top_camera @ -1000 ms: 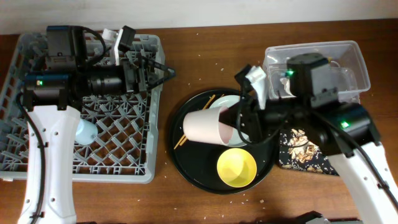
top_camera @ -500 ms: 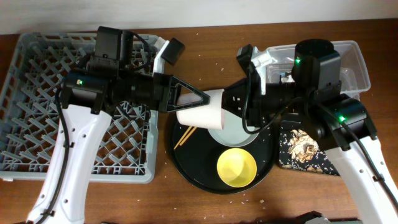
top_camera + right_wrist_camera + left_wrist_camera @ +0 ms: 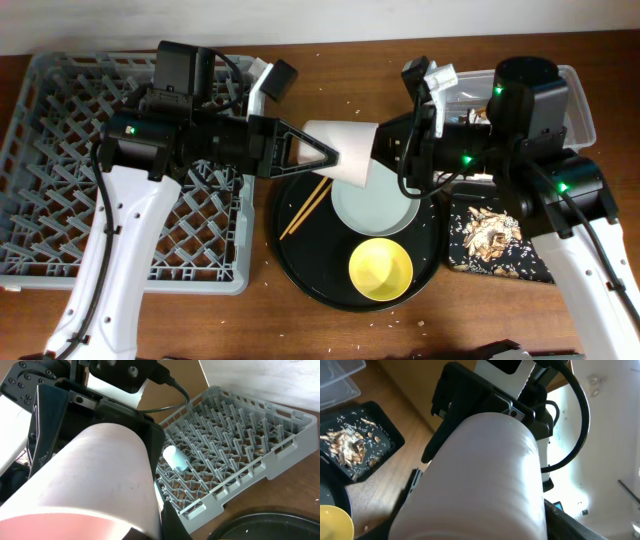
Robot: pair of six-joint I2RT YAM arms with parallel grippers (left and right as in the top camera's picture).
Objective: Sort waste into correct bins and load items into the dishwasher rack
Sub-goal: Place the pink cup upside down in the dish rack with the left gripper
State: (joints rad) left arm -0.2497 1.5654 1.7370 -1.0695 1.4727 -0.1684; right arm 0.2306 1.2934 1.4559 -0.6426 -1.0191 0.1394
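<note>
Grey and latticed, the dishwasher rack (image 3: 40, 230) is taking up the tabletop's left side. Beside it, the round black tray (image 3: 300, 270) is carrying the pale bowl (image 3: 370, 205), the yellow bowl (image 3: 381, 268) and the chopsticks (image 3: 305, 205). Further right, the clear tub (image 3: 580, 110) is sitting behind the shallow black tray (image 3: 455, 265), which is holding food scraps (image 3: 488, 235). The pink cup (image 3: 345, 152) is hanging sideways in the air above the round tray. The right claw (image 3: 378, 155) is gripping its wider end. The left claw (image 3: 322, 156) is reaching around the other end, and I cannot tell whether it is clamping. The blue cup (image 3: 176, 457) is lying among the rack's pegs.
</note>
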